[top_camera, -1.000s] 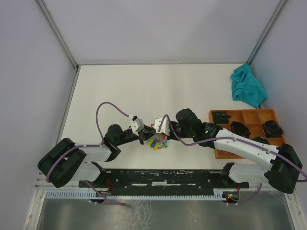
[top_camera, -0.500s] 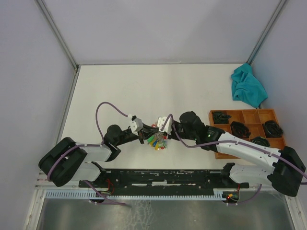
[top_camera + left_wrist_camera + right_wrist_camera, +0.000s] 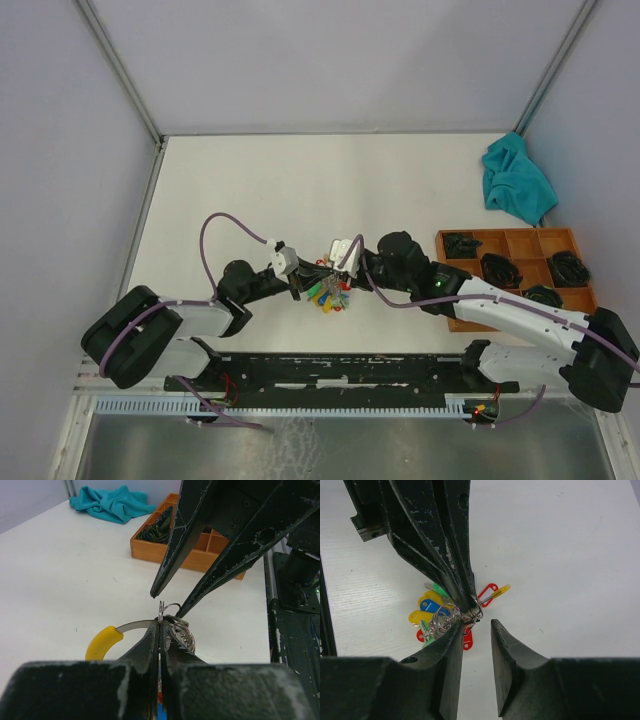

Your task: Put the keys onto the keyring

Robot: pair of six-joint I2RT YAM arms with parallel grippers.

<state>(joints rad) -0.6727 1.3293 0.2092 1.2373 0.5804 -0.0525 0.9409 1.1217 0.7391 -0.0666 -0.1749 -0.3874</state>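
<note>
The keyring (image 3: 328, 294) is a silvery ring with red, yellow, green and blue tags, low over the table between the arms. My left gripper (image 3: 301, 288) is shut on its wire; the left wrist view shows the ring (image 3: 172, 610) pinched at my fingertips (image 3: 161, 625) with a yellow tag (image 3: 102, 641) beside them. My right gripper (image 3: 340, 276) is open, its tips either side of the ring (image 3: 445, 617) in the right wrist view (image 3: 476, 625), the left finger touching the coils. No loose green or dark key shows apart from the bunch.
A wooden compartment tray (image 3: 450, 318) with black items sits at the right, also seen in the left wrist view (image 3: 150, 550). A teal cloth (image 3: 517, 180) lies at the back right. A black rail (image 3: 340, 370) runs along the near edge.
My right arm has shifted a little, its wrist moving right and back while its tips stay at the ring. My left gripper has kept its hold without moving.
</note>
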